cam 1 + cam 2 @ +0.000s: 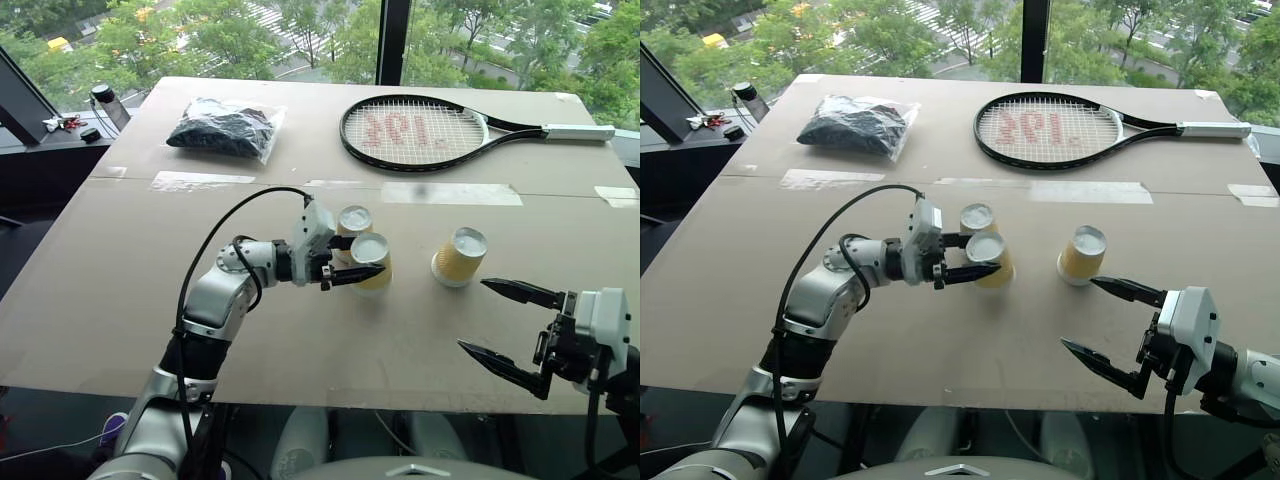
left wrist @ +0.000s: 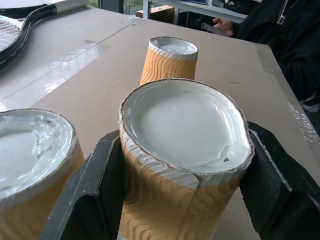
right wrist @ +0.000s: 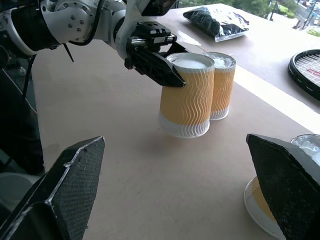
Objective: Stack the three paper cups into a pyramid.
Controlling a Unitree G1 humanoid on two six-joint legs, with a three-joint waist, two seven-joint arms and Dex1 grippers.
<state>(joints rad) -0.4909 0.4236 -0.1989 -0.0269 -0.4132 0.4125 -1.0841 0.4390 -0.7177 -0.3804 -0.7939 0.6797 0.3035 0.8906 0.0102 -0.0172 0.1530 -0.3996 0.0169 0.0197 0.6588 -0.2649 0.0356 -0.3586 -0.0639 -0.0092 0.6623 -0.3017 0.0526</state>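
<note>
on a flat brown cardboard-topped table (image 1: 120,300) patched with strips of clear tape, a crinkled clear plastic bag (image 1: 226,128) of dark material lies at the far left. in front of it the left gripper (image 1: 352,257) reaches across from the left, its two black fingers clenched on the sides of one paper cup (image 1: 371,263). the cup stands upside down, white base up, and the slant makes that base look oval in the left wrist view. its sides are yellow-orange with a ribbed wavy texture, tapering from a white rim at the table. in the right wrist view its rim looks raised just off the table, though that is hard to tell. a second cup (image 1: 353,224), also inverted, stands just behind it, the two sides touching or nearly so. a third cup (image 1: 459,257) sits apart to the right, base up, its rim flat on the table. that makes three cups in all, none stacked on another. beyond them at the far side lies one tennis racket (image 1: 430,132), black oval frame, white strings with a red mark, white-wrapped handle pointing right. at the near right the right gripper (image 1: 512,324) hangs over the table edge, its two pointed black fingers spread wide and holding nothing, near the third cup.
</note>
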